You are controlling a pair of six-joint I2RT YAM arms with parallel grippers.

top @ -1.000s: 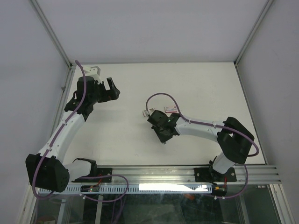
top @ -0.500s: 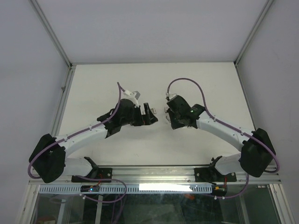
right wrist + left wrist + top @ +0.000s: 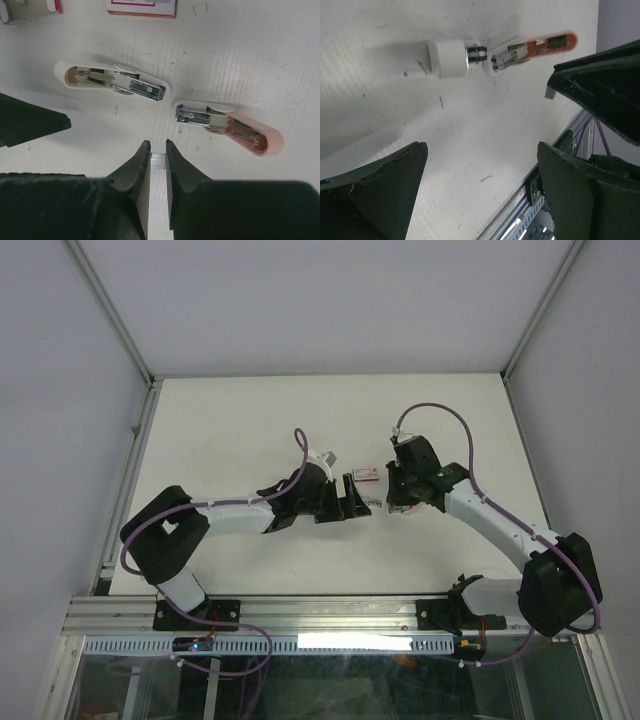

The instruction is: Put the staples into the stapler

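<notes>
Both arms reach in over mid-desk (image 3: 250, 430), their wrists facing each other. The left gripper (image 3: 352, 502) is spread wide and holds nothing. The right gripper (image 3: 157, 148), angled at the desk, pinches the staples (image 3: 158, 161) strip. Two staplers (image 3: 245, 131), one white and one pink, lie end to end between the grippers, with the red-and-white sleeve (image 3: 366, 475) at their 12 o'clock.

Two staplers (image 3: 142, 89), one white and one pink, lie tip to tip across the frame's middle, the sleeve (image 3: 141, 6) above them at the top edge, the tray (image 3: 22, 11) in the top left corner, the staple strip (image 3: 158, 161) below centre.
</notes>
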